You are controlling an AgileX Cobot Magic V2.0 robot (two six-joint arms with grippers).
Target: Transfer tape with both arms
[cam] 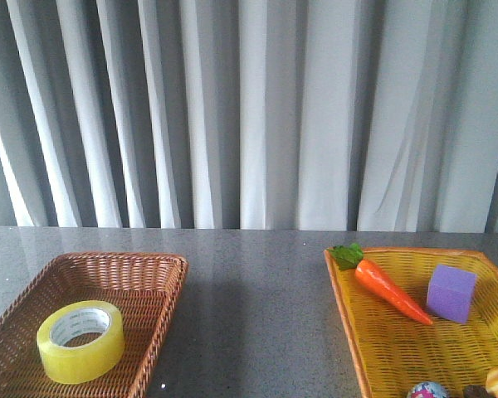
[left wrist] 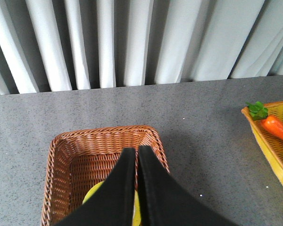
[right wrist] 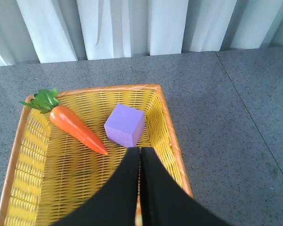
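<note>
Fingers of the left arm [left wrist: 137,153] are pressed together, empty, above the brown basket [left wrist: 61,141]; those of the right arm [right wrist: 140,154] are likewise together over the yellow basket [right wrist: 165,113]. Tape [cam: 80,341] lies flat in the brown basket on the bench [cam: 257,307], its yellow edge apparently just showing beneath the left fingers. Judged light, rigid and smooth-sided; best gripped across the wall, one finger inside the core.
</note>
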